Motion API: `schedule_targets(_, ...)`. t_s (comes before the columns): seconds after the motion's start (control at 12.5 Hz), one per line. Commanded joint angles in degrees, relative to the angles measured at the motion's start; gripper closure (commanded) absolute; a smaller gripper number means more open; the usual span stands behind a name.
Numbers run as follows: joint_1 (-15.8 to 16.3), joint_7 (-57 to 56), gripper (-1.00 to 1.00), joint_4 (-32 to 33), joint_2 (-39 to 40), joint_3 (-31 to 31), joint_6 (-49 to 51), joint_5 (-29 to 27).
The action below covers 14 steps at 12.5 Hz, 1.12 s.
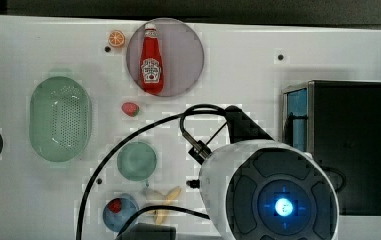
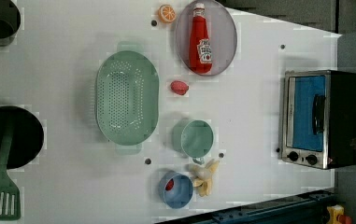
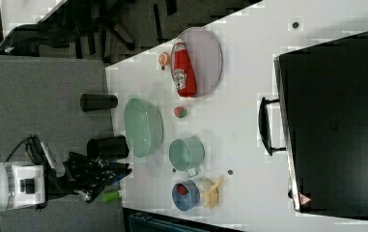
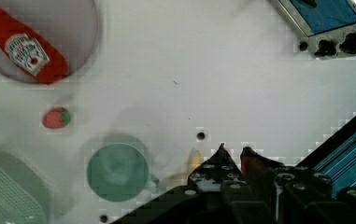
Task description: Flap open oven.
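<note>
End effector (image 4: 231,150) fingertips nearly together, gripping nothing, well short of the oven (image 4: 327,25). In the left view the oven (image 2: 320,119) sits at the tabletop's (image 2: 250,116) right edge, door shut. Handle bar (image 2: 318,114) runs along the door face; approach it from the oven's front.

Flat white tabletop (image 2: 259,116), small dark holes dotted across surface. Grey carpeted floor (image 3: 36,87) beyond table edge in right view. Dark chair legs (image 3: 99,24) on floor. Even, bright lighting.
</note>
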State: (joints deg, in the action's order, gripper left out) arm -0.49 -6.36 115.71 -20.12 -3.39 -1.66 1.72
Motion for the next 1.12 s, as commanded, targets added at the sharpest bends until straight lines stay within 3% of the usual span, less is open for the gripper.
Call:
schedule_targets(0.08, -0.69, -15.50, 0.65, 2.47, -1.17, -2.13, -2.80, 1.91)
schedule_targets(0.4, -1.76, -31.53, 0.65, 7.41, -1.13, -6.77, -9.92, 4.96)
schedule_targets(0.8, -2.25, -37.20, 0.65, 12.70, 1.65, -13.65, -22.16, 5.44)
schedule_targets(1.12, -2.44, -49.74, 0.65, 13.19, 7.70, -17.85, -30.10, 5.44)
